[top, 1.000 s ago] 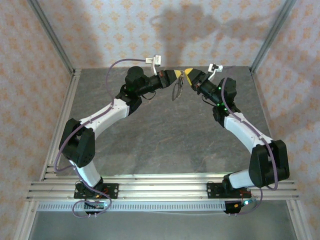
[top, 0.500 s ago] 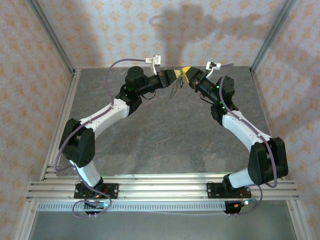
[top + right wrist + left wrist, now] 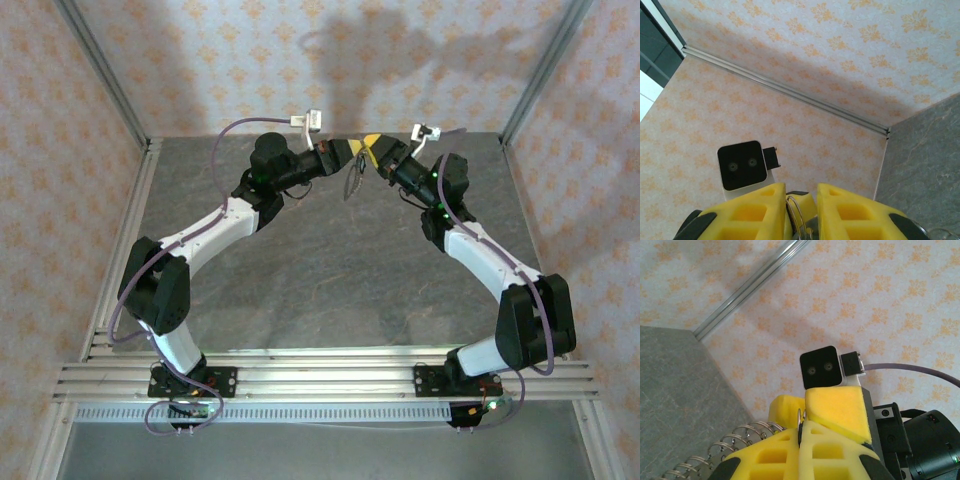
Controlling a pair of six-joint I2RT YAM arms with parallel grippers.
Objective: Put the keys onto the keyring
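Observation:
Both arms are raised over the far middle of the table, tips meeting. My left gripper [image 3: 354, 151] [image 3: 801, 426] is shut on the thin metal wire of the keyring [image 3: 801, 416]. A coil of wire loops [image 3: 732, 439] trails to its left, and the keyring's loop dangles below the tips [image 3: 352, 183]. My right gripper [image 3: 372, 152] [image 3: 801, 210] faces it with jaws apart. The ring wire [image 3: 794, 206] stands in the gap close to its left finger [image 3: 752, 212]. A grey metal piece [image 3: 812, 231] low in that gap may be one of the keys; I cannot tell.
The grey table [image 3: 330, 280] lies well below both grippers. Patterned walls stand on three sides, with metal corner posts [image 3: 105, 75] at the back. Each wrist camera faces the other: the black-faced right one [image 3: 822, 368] and the left one [image 3: 741, 165].
The right gripper has shifted a little left and up, closing in on the left gripper's tips. The dangling loop has swung slightly. The left arm has stayed put.

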